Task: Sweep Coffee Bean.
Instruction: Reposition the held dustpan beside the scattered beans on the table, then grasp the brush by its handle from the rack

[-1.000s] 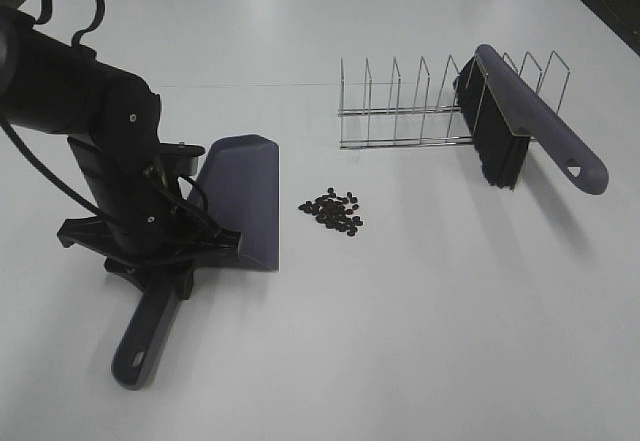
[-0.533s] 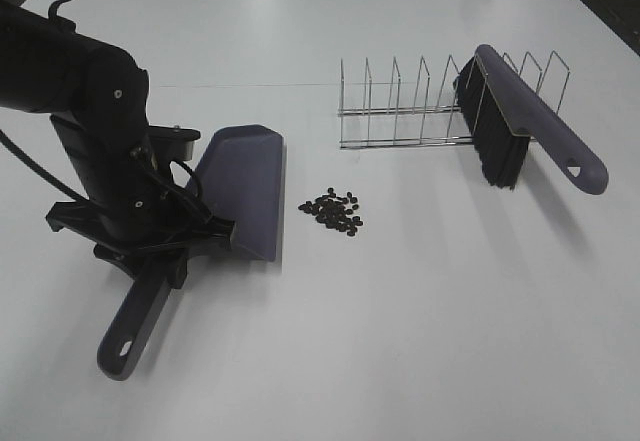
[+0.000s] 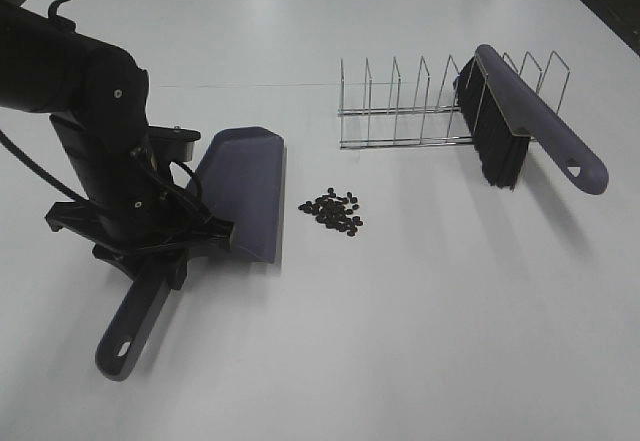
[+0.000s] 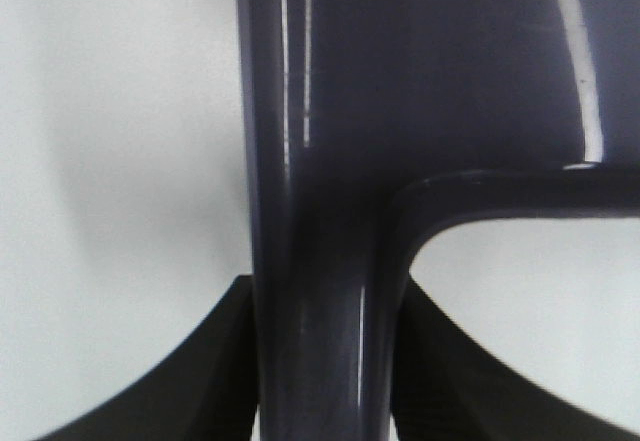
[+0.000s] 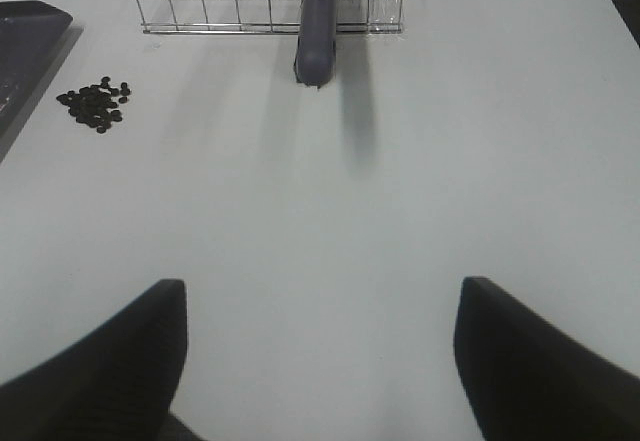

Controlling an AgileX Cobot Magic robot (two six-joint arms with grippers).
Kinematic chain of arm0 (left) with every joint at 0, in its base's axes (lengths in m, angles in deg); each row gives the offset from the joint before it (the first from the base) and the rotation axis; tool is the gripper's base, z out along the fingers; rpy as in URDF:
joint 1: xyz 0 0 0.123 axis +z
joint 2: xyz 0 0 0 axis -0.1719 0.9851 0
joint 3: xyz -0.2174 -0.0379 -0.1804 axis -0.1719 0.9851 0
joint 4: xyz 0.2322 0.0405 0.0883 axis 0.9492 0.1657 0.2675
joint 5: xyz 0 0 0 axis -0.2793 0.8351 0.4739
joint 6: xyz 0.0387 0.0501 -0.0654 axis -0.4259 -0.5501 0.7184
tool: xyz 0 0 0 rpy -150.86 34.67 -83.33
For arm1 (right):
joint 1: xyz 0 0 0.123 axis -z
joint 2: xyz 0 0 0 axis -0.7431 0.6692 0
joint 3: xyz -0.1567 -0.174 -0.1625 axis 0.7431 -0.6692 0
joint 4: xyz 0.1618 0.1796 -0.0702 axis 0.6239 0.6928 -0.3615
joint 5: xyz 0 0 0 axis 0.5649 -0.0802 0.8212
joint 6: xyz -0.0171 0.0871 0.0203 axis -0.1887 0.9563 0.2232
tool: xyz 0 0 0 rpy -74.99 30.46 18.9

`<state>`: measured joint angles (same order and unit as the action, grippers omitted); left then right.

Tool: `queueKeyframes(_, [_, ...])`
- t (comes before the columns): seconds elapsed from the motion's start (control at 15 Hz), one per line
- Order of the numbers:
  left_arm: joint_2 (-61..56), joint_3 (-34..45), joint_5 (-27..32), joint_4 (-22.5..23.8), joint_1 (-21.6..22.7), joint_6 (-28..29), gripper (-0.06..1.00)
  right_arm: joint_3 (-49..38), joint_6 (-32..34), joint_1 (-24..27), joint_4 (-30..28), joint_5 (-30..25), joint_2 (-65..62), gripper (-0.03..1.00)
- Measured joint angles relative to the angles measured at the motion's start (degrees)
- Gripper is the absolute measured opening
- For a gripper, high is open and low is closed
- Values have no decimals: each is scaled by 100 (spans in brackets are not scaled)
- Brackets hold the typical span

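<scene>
left gripper (image 3: 160, 249) is clamping the dustpan (image 3: 245, 186) by its handle. coffee bean (image 3: 332, 211) pile is lying just beside the dustpan's open edge, not touching it, on the far side from the gripper. right gripper (image 5: 320, 361) is hanging with jaws spread wide, well apart from the dustpan.

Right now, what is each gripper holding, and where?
Left gripper clamps the purple-grey plastic dustpan by its handle, near the pan; right gripper holds nothing.

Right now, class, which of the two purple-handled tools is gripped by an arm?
The dustpan: the left gripper clamps its handle. The brush leans untouched in the wire rack.
</scene>
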<state>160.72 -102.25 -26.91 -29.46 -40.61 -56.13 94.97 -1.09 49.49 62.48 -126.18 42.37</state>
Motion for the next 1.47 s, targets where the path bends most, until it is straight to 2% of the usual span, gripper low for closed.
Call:
queueKeyframes(0.13, [0,0,6,0,0,0,33,126,17,0,0,92,453,67])
queueKeyframes(0.2, [0,0,40,0,0,0,33,338,126,0,11,149,963,71])
queueKeyframes(0.27, [0,0,69,0,0,0,33,985,344,0,23,206,2149,81])
queueKeyframes(0.4, [0,0,69,0,0,0,33,1576,407,0,23,286,3134,84])
queueKeyframes(0.8, [0,0,183,0,0,29,33,4240,424,0,40,0,7007,86])
queueKeyframes(1.13, [0,0,189,0,0,46,33,5924,-201,0,670,-246,9534,86])
queueKeyframes(1.27, [0,0,189,0,0,46,33,6446,-327,0,756,-355,10262,86])
queueKeyframes(1.4, [0,0,189,0,0,46,33,7208,-384,0,768,-470,11213,86])
queueKeyframes(1.47, [0,0,189,0,0,52,33,7964,-470,0,768,-579,12078,86])
